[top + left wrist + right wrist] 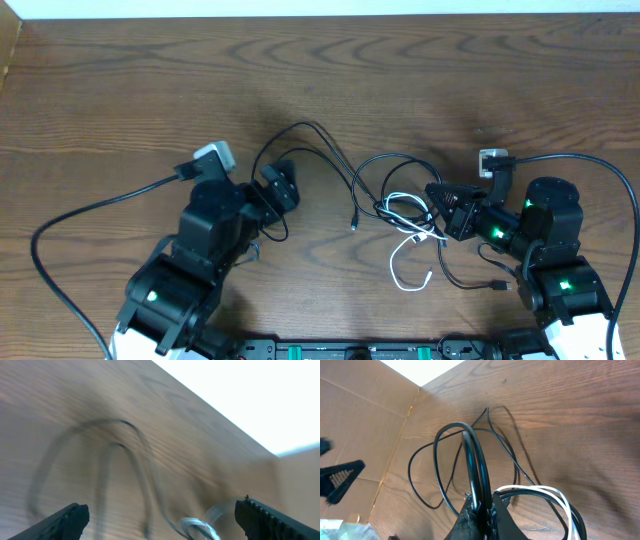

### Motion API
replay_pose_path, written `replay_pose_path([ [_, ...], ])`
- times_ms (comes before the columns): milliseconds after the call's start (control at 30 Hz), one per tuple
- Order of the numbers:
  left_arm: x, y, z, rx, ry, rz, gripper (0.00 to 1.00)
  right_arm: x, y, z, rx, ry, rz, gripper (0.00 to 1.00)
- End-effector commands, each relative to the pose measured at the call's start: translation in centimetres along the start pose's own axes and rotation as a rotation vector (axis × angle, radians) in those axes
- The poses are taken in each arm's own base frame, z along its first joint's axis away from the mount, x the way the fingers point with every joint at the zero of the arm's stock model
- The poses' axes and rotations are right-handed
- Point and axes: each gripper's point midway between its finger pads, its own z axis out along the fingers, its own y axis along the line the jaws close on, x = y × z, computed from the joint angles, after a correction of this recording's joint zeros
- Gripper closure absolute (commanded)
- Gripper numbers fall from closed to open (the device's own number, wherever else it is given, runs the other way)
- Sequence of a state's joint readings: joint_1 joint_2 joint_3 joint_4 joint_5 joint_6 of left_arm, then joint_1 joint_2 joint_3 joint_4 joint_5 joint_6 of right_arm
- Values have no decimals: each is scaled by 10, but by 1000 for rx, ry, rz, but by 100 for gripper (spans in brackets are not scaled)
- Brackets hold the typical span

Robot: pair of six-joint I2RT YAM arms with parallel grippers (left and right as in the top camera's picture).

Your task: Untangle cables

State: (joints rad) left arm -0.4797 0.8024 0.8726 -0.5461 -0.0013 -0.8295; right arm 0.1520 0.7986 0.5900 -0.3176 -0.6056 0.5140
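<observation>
Dark wood-grain table with a pale wall behind it — left hand spread wide, right hand clamped on a black cable.

Blurred by motion, the left gripper holds its jaws wide apart over the wooden table, with dark black cable loops arching just ahead of it and a white cable lying near one fingertip.

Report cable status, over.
Left gripper open, empty. Right gripper shut on black cable. White cable tangled among black loops. No obstruction seen.
</observation>
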Motion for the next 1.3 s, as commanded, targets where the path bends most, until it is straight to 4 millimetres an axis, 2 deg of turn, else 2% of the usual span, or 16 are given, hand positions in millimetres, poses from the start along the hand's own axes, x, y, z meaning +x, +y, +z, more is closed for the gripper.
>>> replay_pose_path([
  [0,33,-35,-6,174,217,-46,2,-6,6,-1,-8,-13,-28,99],
  [133,61,-40,10,182,364,-140,2,-6,6,-1,-9,-13,-5,99],
  [267,98,-56,32,219,556,-205,2,-4,6,-1,-10,-7,1,99],
  [433,143,-49,56,77,747,-380,2,-3,5,-1,-7,-3,5,99],
  [500,157,-45,66,26,782,-417,11,-3,5,-1,-6,-1,6,99],
  [600,178,-49,77,19,844,-400,12,-3,5,-1,-5,0,6,99],
  [733,192,-53,91,16,875,-419,12,-2,5,-1,-5,0,7,99],
  [867,195,-55,106,24,869,-444,12,-1,4,-1,-3,5,10,99],
  [933,196,-56,112,35,865,-442,19,-1,4,-1,-3,5,11,99],
  [967,197,-55,116,33,858,-441,26,-1,4,-1,-3,5,11,99],
  [1033,196,-46,127,0,815,-428,41,-1,4,-1,-3,5,11,99],
  [1133,197,-27,141,-71,753,-411,56,0,6,-1,-12,11,11,99],
  [1267,205,-16,149,-114,762,-415,82,1,6,-2,-17,18,14,99],
])
